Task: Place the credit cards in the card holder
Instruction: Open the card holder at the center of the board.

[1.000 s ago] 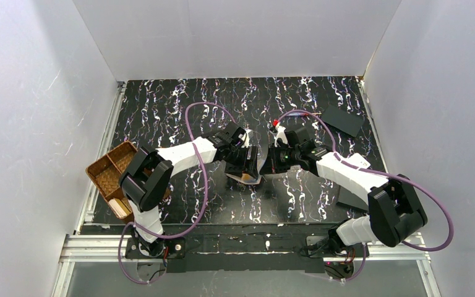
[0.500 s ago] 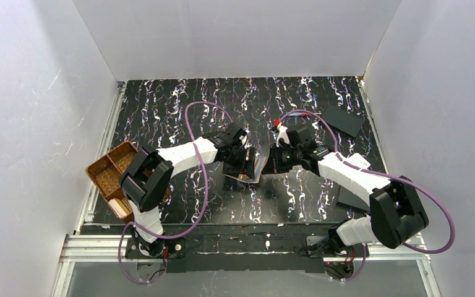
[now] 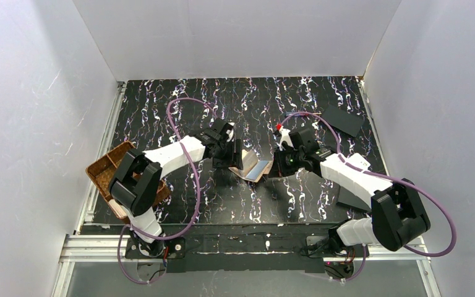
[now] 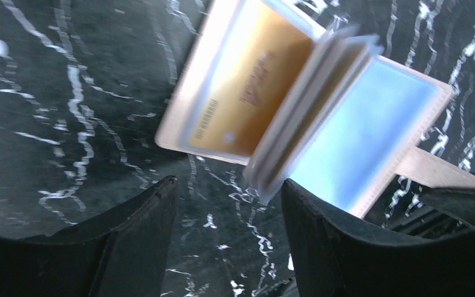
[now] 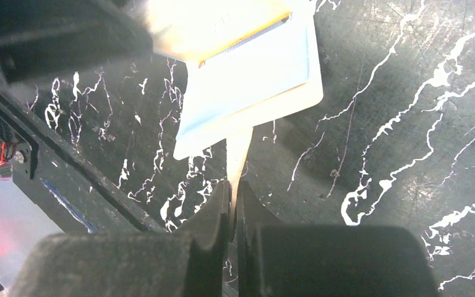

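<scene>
The beige card holder (image 3: pixel 253 168) hangs open in mid-table between the two grippers. In the left wrist view a gold credit card (image 4: pixel 247 80) sits in its left page and a pale bluish card (image 4: pixel 371 124) in its right page, with loose inner sleeves standing up between them. My right gripper (image 5: pixel 232 185) is shut on the holder's snap tab (image 5: pixel 238 151) and shows in the top view (image 3: pixel 278 166). My left gripper (image 4: pixel 229 192) is open and empty, just left of and behind the holder (image 4: pixel 303 105); it also shows in the top view (image 3: pixel 234 154).
A brown woven tray (image 3: pixel 108 176) stands at the left edge. A black plate (image 3: pixel 342 120) lies at the back right, another (image 3: pixel 349 198) at the right front. A white box (image 3: pixel 359 162) sits partly under the right arm.
My left gripper has drawn back to the left, off the card holder, and now stands open. The holder has swung open wider. The right gripper still grips the tab.
</scene>
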You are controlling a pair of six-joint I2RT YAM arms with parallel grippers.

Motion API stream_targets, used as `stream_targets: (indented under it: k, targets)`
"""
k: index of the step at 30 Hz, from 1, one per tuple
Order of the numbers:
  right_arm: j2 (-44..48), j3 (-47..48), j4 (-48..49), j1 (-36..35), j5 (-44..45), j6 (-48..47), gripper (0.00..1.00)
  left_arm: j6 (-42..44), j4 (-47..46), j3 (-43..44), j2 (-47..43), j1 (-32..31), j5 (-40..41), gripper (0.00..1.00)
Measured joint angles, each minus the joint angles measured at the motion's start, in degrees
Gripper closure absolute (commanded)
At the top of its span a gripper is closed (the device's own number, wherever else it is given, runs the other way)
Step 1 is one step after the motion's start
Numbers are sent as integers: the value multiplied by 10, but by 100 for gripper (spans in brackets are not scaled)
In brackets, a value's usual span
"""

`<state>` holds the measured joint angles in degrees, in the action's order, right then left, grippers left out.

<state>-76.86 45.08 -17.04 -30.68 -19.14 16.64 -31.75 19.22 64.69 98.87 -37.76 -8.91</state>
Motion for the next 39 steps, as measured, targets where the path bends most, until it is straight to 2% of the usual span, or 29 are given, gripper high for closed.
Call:
stream_targets:
  k: [6, 11, 15, 17, 20, 21, 25, 26, 31, 37, 39]
  targets:
    - [0, -2, -17, 3, 5, -10, 97, 10, 19, 10, 18, 23, 18, 39]
    - [-1, -6, -52, 3, 44, -9, 72, 22, 36, 28, 34, 22, 13, 34]
    - [-27, 29, -121, 3, 107, -9, 51, 27, 26, 28, 14, 22, -38, 38]
    - [-38, 53, -144, 3, 127, -10, 44, 16, 2, 28, 1, 21, -80, 42]
    - [-37, 85, -158, 3, 127, -10, 39, -17, -59, 25, 1, 17, -142, 45]
    - [-37, 93, -156, 3, 122, -9, 40, -30, -80, 23, 7, 15, -160, 45]
    - [-39, 90, -98, 3, 60, 9, 73, -77, -146, 15, 50, 10, -197, 46]
    - [-44, 87, -80, 3, 44, 15, 76, -80, -150, 14, 60, 10, -197, 46]
    - [-110, 78, -2, 3, -11, 45, 80, -91, -144, 17, 98, 12, -184, 46]
    - [-125, 48, 4, 3, 32, 26, 82, -98, -150, 11, 96, 13, -172, 46]
    - [-140, 46, 3, 3, 49, 20, 78, -101, -161, 1, 90, 14, -172, 46]
